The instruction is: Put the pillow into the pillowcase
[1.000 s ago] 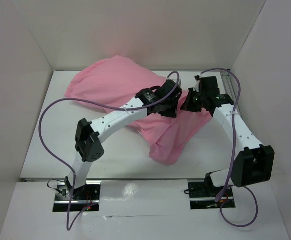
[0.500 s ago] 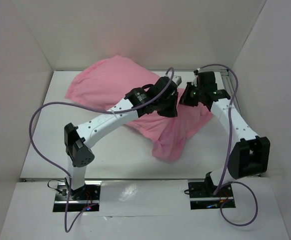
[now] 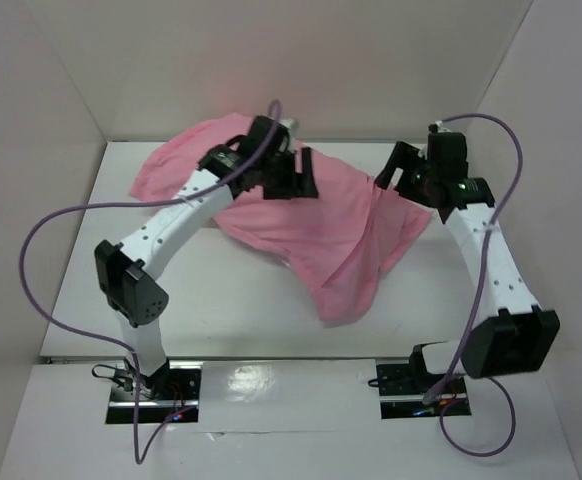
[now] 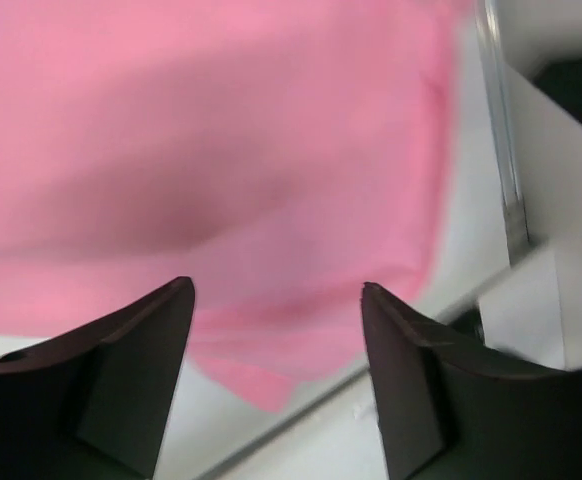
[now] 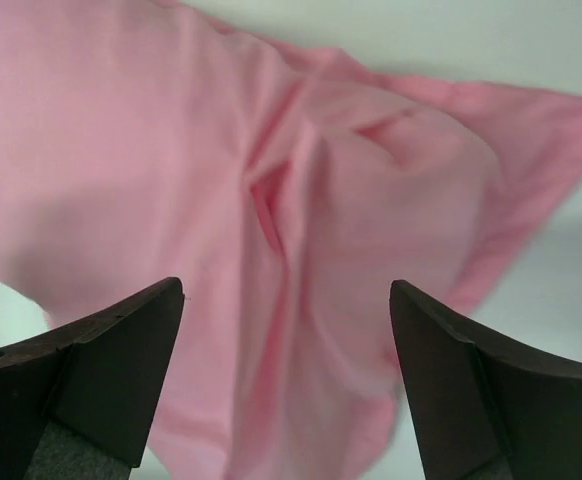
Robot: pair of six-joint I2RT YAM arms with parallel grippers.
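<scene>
The pink pillowcase point(image 3: 316, 220) lies spread across the back and middle of the table, bulging at its far left and tapering to a loose corner toward the front. No white pillow shows; it is hidden or out of view. My left gripper point(image 3: 298, 176) hovers over the pillowcase's upper part, open, and between its fingers the pink fabric point(image 4: 221, 150) and white table show below. My right gripper point(image 3: 389, 180) hangs at the pillowcase's right edge, also open, above folded pink cloth point(image 5: 301, 200). In the wrist views the left gripper point(image 4: 277, 288) and the right gripper point(image 5: 286, 287) hold nothing.
White walls close in the table on the left, back and right. A metal rail point(image 4: 509, 200) runs along the right side. Purple cables point(image 3: 51, 225) loop from both arms. The table's front edge point(image 3: 291, 358) lies just ahead of the arm bases.
Both grippers have opened and let go of the pillowcase. My left arm swung back and left, my right arm drew right. The fabric dropped and spread flatter.
</scene>
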